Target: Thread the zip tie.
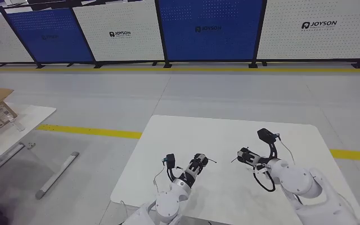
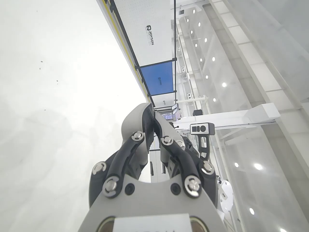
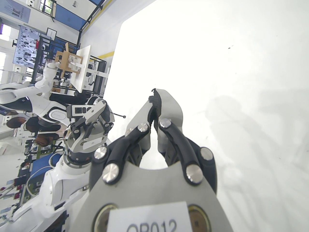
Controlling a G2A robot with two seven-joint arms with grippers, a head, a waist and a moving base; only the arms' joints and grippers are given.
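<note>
Above a white table, before pegboard panels: zip tie.

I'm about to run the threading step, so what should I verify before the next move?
1. Left pincer shut on zip tie: ok.
2. Tie's head sticks out free beyond the left pincer: ok.
3. Right pincer shut on black strand: ok.
4. That strand is the tie's tail: cannot tell.
5. Strand meets head: not ok, a gap separates them in the top view.
</note>
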